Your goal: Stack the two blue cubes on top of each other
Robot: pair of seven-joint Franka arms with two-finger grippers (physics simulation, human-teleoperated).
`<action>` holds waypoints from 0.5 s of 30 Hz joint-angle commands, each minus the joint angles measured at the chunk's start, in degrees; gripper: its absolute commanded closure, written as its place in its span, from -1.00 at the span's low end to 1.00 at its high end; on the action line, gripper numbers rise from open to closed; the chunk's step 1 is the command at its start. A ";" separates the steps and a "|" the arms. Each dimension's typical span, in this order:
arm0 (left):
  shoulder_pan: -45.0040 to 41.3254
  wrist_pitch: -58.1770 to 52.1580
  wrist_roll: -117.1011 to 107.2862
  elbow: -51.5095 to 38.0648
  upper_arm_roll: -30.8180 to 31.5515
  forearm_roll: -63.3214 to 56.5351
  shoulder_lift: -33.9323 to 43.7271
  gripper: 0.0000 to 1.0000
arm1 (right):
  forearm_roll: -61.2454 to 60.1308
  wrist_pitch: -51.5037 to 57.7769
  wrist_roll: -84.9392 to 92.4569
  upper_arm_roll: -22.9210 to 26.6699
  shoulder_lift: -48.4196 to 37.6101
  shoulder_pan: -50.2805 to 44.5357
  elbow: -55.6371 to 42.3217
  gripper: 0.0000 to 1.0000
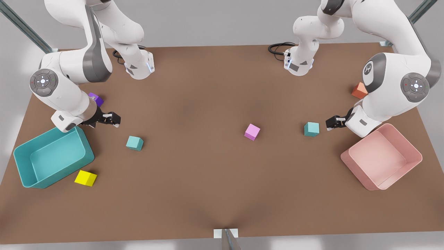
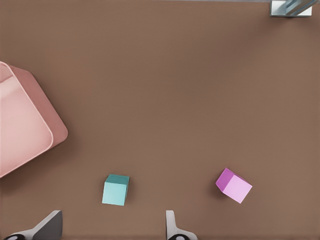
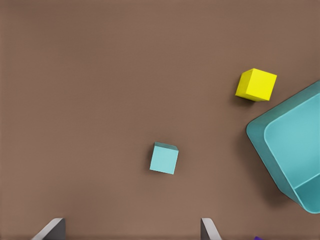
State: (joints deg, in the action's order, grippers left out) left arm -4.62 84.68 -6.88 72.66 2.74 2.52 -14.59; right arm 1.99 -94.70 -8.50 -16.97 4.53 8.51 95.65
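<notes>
Teal, matte and identical, the two cubes lie well apart on the brown table (image 1: 208, 191). I find one teal cube (image 1: 311, 129) just beside the left gripper (image 1: 329, 124), toward the front view's right, near the pink bin (image 1: 414, 163); from the left wrist view that cube (image 2: 115, 190) sits just ahead of the spread fingertips (image 2: 171, 220), untouched. The other teal cube (image 1: 134, 143) lies near the right gripper (image 1: 116, 120), toward the front view's left, beside the teal bin (image 1: 20, 163); the right wrist view shows it (image 3: 164, 158) ahead of fingers (image 3: 207, 227) held wide, holding nothing. A pink cube (image 1: 252, 132) rests between the two. A yellow cube (image 1: 85, 178) sits by the teal bin. A purple cube (image 1: 96, 99) is partly hidden behind the right arm, and an orange cube (image 1: 358, 91) is partly covered by the left arm. Both bins are cut off in the wrist views.
</notes>
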 commanded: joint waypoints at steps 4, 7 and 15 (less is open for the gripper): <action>-1.27 -8.04 2.22 -3.31 2.09 3.63 2.37 -1.00 | 0.03 -14.81 -5.04 -1.84 -0.04 -0.51 8.33 -1.00; -4.08 -7.16 1.96 -3.31 3.85 3.81 1.58 -1.00 | 0.03 -14.81 -5.04 -1.84 -0.13 -0.51 8.33 -1.00; -3.65 -1.45 2.84 -2.87 5.69 1.52 -2.72 -1.00 | 0.03 -14.81 -5.04 -1.84 -0.13 -0.51 8.42 -1.00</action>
State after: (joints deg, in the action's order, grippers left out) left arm -8.89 82.00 -5.40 69.75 8.37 3.38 -16.64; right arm 2.07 -108.31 -11.41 -18.74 4.46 8.28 104.09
